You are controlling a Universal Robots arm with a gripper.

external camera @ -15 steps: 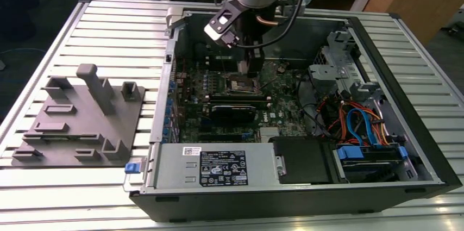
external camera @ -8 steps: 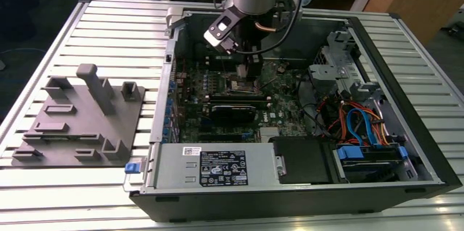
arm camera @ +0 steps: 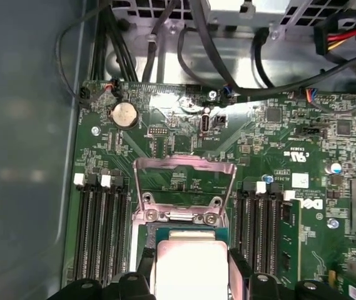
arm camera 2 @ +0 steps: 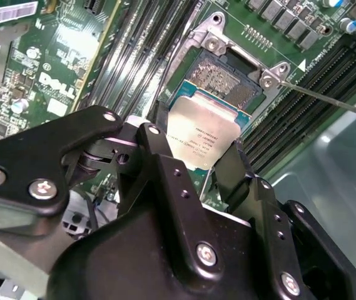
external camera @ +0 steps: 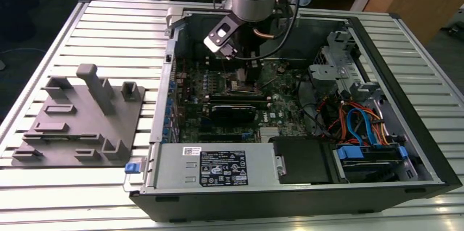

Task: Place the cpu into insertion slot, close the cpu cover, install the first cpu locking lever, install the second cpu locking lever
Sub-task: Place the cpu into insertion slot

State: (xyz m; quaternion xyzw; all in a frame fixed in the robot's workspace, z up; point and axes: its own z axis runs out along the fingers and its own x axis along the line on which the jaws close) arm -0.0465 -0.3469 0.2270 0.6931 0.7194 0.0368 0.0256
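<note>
Here the pincer [arm camera 2: 193, 156] grips the cpu [arm camera 2: 210, 125] by two opposite edges, just over the open insertion slot [arm camera 2: 224, 78]; the cpu cover [arm camera: 184, 164] stands raised on its hinge

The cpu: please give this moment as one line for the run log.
gripper: shut on cpu | cpu: partly over insertion slot, not seated | cpu cover: raised open

Bright even light; glare on the cpu [arm camera: 190, 269]
</note>
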